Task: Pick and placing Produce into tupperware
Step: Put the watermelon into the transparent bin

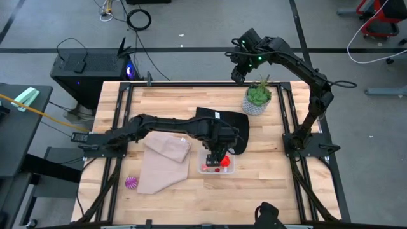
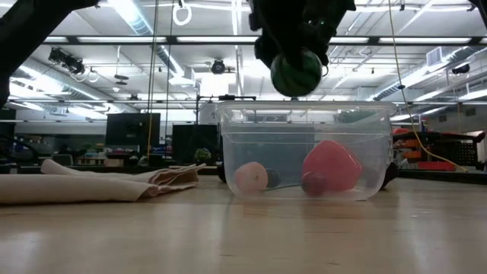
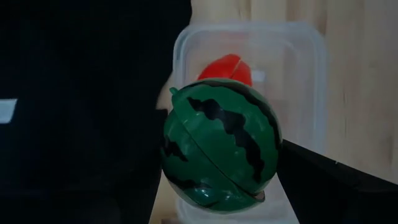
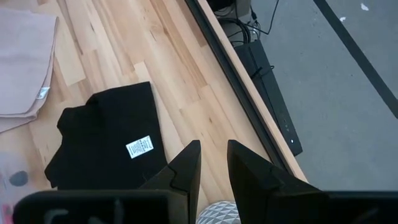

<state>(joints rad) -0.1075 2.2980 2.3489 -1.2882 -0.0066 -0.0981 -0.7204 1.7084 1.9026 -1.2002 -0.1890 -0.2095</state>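
Observation:
The dark-green striped ball [image 2: 295,72] hangs in my left gripper [image 1: 217,156] just above the clear tupperware [image 1: 227,169], which stands on the wooden table in front of the black cloth [image 1: 222,124]. The red piece [image 3: 227,67] lies on the tupperware's floor, with a small pale round piece [image 2: 251,176] beside it. The purple-magenta ribbed ball [image 1: 131,182] rests on the table near its left near corner, by the beige cloth [image 1: 164,159]. My right gripper [image 4: 213,146] waits high over the far edge, above the potted plant [image 1: 257,98], its fingers a narrow gap apart. My left gripper pinches the striped ball between its two fingers, one on each flank [image 3: 177,155]. The fingers [image 3: 93,162] come from above and point down. The ball is lifted clear, directly over the tupperware's open top [image 2: 304,106].
The beige cloth lies folded left of the tupperware and the black cloth lies behind it. The leafy plant in its pale pot stands near the far right corner. Black frame rails [image 1: 114,152] run along the table's left and right sides. Bare wood shows right of the tupperware.

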